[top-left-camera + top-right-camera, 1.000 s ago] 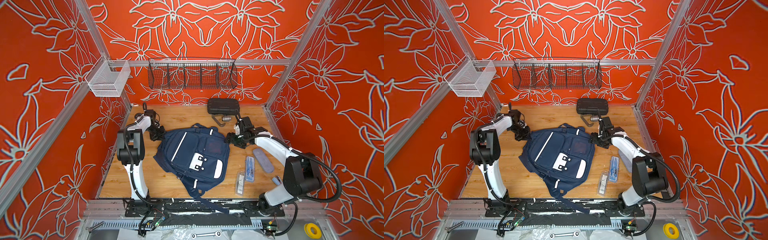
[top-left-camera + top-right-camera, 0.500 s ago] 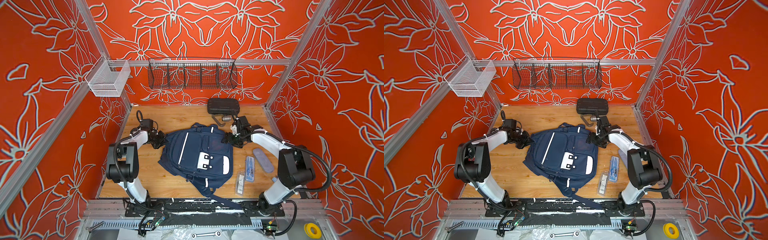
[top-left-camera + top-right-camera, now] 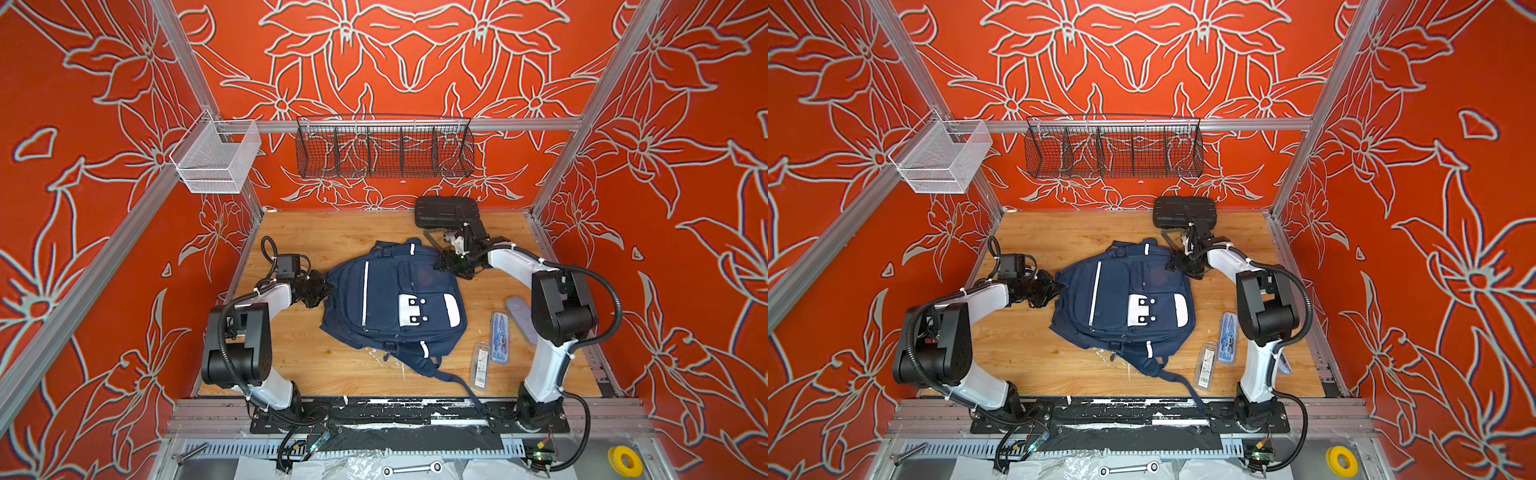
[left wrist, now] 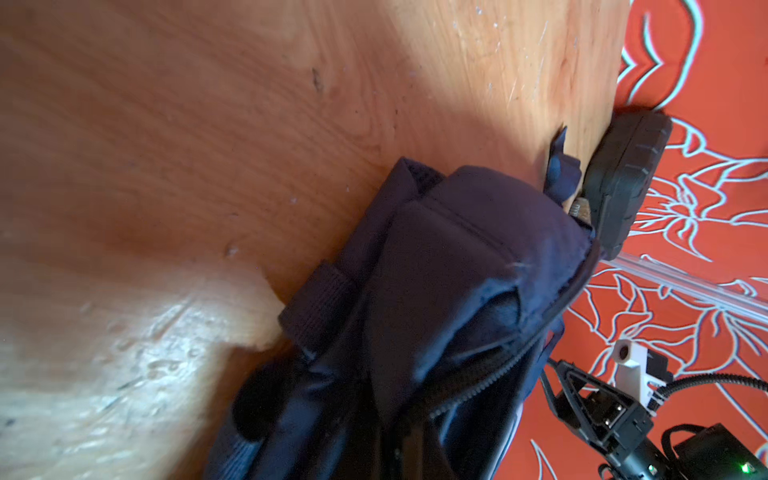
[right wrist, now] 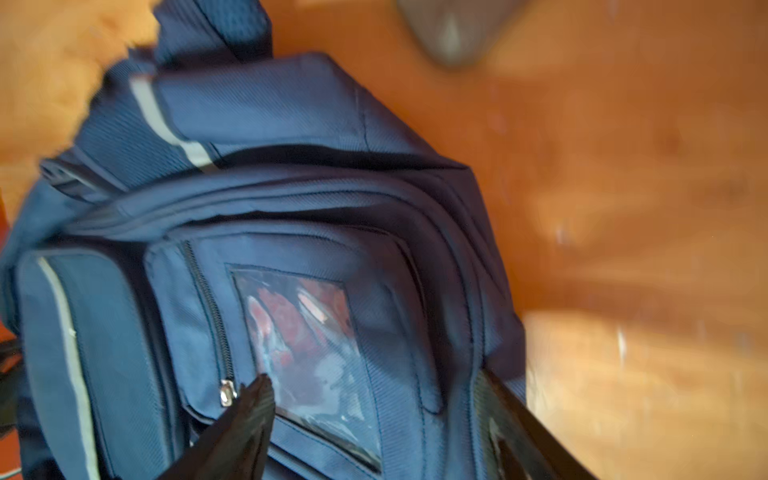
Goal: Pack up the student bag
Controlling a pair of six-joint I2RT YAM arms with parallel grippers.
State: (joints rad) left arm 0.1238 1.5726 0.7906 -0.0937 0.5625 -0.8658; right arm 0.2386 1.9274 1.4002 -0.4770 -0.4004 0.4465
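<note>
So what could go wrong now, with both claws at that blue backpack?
The left gripper seems shut on a pinch of fabric at the edge of the student bag; it might slip off or drag the bag.
The right gripper hangs open over the front pocket, one jaw beside the zipper pull; it could miss the pull or snag fabric.
The black case lies close behind; a shove could knock it.

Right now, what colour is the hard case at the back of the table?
Black. The hard case shows best in a top view.
</note>
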